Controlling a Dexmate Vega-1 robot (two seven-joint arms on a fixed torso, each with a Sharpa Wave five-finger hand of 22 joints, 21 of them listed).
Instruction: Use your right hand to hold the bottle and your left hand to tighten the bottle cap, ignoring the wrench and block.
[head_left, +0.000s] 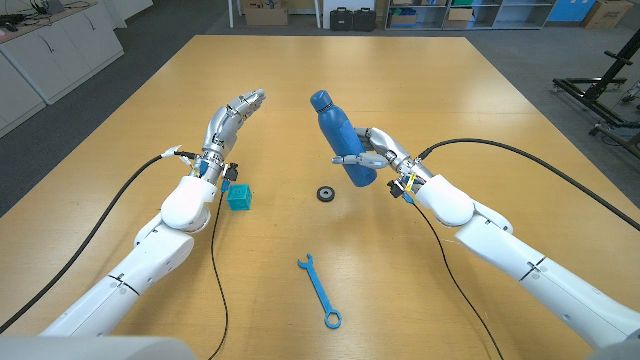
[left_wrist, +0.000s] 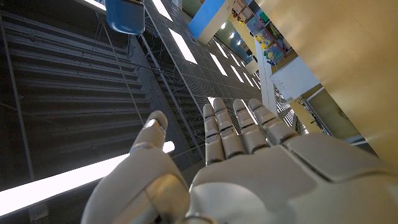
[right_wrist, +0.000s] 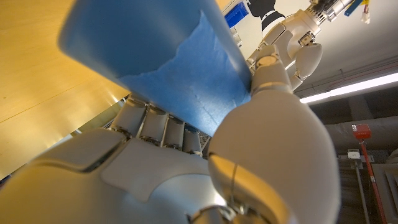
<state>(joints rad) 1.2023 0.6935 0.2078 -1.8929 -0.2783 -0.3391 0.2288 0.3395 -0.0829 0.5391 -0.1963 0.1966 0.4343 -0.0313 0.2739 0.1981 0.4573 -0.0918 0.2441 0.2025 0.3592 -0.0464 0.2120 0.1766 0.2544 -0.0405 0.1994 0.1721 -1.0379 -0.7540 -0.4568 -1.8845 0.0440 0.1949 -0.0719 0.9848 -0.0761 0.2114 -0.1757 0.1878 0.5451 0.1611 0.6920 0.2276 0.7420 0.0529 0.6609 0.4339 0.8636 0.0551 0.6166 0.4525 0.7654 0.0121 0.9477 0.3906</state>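
A blue bottle is tilted, its blue cap pointing up and toward my left side. My right hand grips the bottle's lower body, fingers wrapped around it. Up close in the right wrist view, the bottle lies across the fingers of my right hand. My left hand is raised to the left of the cap, apart from it, and holds nothing. Its fingers are straight and side by side in the left wrist view, where the left hand points away from the table.
A teal block sits beside my left forearm. A small black ring-shaped part lies on the wooden table just below the bottle. A blue wrench lies nearer the front edge. Black cables trail from both arms.
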